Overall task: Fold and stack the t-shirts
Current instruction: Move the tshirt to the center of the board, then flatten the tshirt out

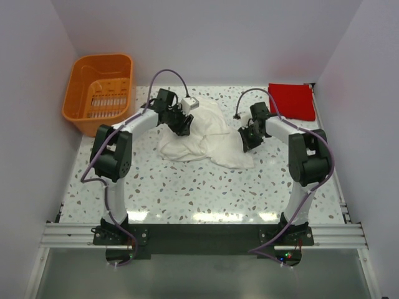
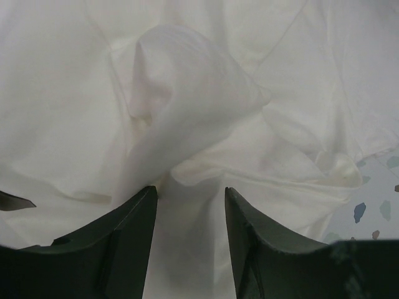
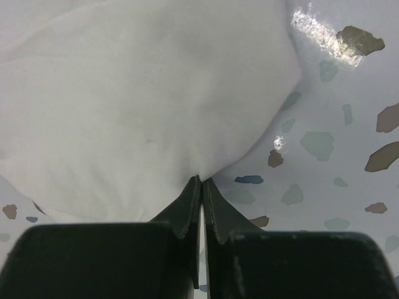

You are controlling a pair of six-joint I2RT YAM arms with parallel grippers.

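Note:
A cream-white t-shirt [image 1: 209,138] lies crumpled in the middle of the speckled table [image 1: 187,187]. A red t-shirt [image 1: 292,101] rests as a flat folded square at the back right corner. My left gripper [image 1: 182,126] presses into the white shirt's left side. In the left wrist view its jaws [image 2: 190,190] stand apart with a ridge of white cloth [image 2: 187,106] between and ahead of them. My right gripper [image 1: 246,142] is at the shirt's right edge. In the right wrist view it [image 3: 201,179] is shut, pinching the edge of the white cloth [image 3: 143,112].
An orange slotted plastic basket [image 1: 100,93] stands at the back left, on the table's corner. White walls close in the left, back and right. Both arm bases sit on the rail at the near edge.

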